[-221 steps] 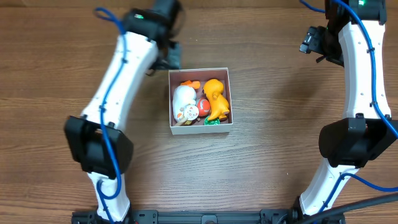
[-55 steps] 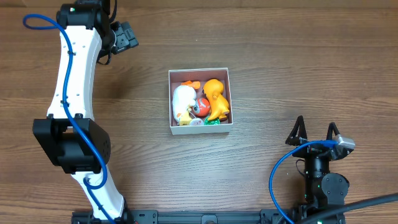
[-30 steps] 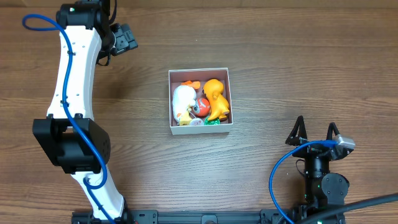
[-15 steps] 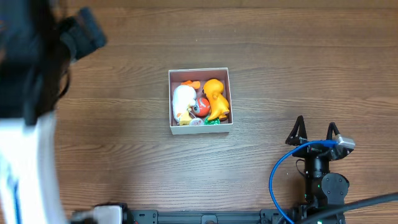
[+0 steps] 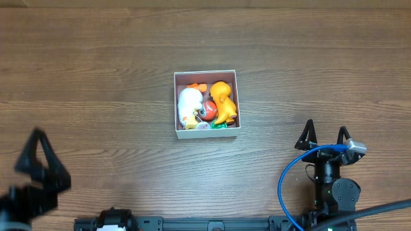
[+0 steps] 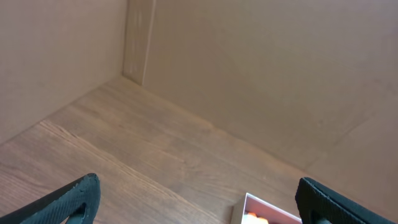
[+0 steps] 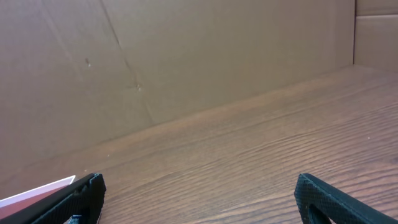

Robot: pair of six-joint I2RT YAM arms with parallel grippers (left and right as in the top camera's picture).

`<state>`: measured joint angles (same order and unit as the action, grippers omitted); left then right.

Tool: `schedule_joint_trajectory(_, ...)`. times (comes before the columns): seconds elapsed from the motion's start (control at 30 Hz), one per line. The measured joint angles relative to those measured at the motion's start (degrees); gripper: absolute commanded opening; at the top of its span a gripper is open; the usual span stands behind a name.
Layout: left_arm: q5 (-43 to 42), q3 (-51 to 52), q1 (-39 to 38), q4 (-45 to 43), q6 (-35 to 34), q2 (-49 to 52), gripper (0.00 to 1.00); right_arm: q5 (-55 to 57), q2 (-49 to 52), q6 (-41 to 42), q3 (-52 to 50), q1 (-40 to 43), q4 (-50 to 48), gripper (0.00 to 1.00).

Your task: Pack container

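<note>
The container (image 5: 206,134), a small white-walled box, sits mid-table and holds a white duck toy (image 5: 189,104), an orange duck toy (image 5: 223,100), a red ball (image 5: 209,108) and a green piece (image 5: 219,126). My left gripper (image 5: 37,172) is a blurred dark shape at the front left, far from the box, and it is open and empty (image 6: 202,211). A corner of the container (image 6: 261,210) shows in the left wrist view. My right gripper (image 5: 325,135) rests open and empty at the front right. The right wrist view shows its wide gap (image 7: 205,208) and an edge of the container (image 7: 37,190).
Brown cardboard walls (image 6: 261,74) stand round the wooden table (image 5: 308,58). A blue cable (image 5: 286,183) loops beside the right arm's base at the front edge.
My left arm has swung from the table's back left down to the front left, blurring as it went. The right arm and the container's contents have stayed still.
</note>
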<state>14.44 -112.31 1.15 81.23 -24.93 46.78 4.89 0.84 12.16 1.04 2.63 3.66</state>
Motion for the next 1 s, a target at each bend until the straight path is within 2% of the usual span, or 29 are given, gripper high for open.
schedule_joint_trajectory(0.1,0.22,8.26,-0.02,-3.65,-0.24,-6.34,1.00,0.00,0.00,0.02,0.00,-0.02,0.07,1.00)
schedule_joint_trajectory(0.23,0.61,25.99,-0.02,-15.61,-0.68,-14.91,1.00,0.00,0.00,0.00,0.00,0.00,0.09,1.00)
schedule_joint_trajectory(0.4,0.81,52.83,0.02,-39.65,-0.96,-22.43,1.00,0.00,0.00,-0.02,0.00,0.00,0.07,1.00)
schedule_joint_trajectory(0.57,0.79,76.11,0.02,-61.64,-1.29,-25.35,1.00,-0.02,0.00,-0.04,0.00,0.00,0.07,1.00)
schedule_joint_trajectory(0.63,0.52,84.78,0.02,-71.65,-1.42,-25.86,1.00,0.00,0.00,0.00,0.00,-0.02,0.00,1.00)
schedule_joint_trajectory(0.73,-0.55,94.88,0.02,-81.99,-1.55,-27.36,1.00,0.00,0.00,-0.02,0.00,0.00,0.07,1.00)
schedule_joint_trajectory(0.83,-1.90,100.61,0.02,-85.81,-1.57,-29.97,1.00,0.00,0.00,-0.02,0.00,0.00,0.07,1.00)
schedule_joint_trajectory(1.0,-3.76,103.30,0.02,-85.53,-1.53,-34.73,1.00,0.00,0.00,-0.02,0.00,0.00,0.02,1.00)
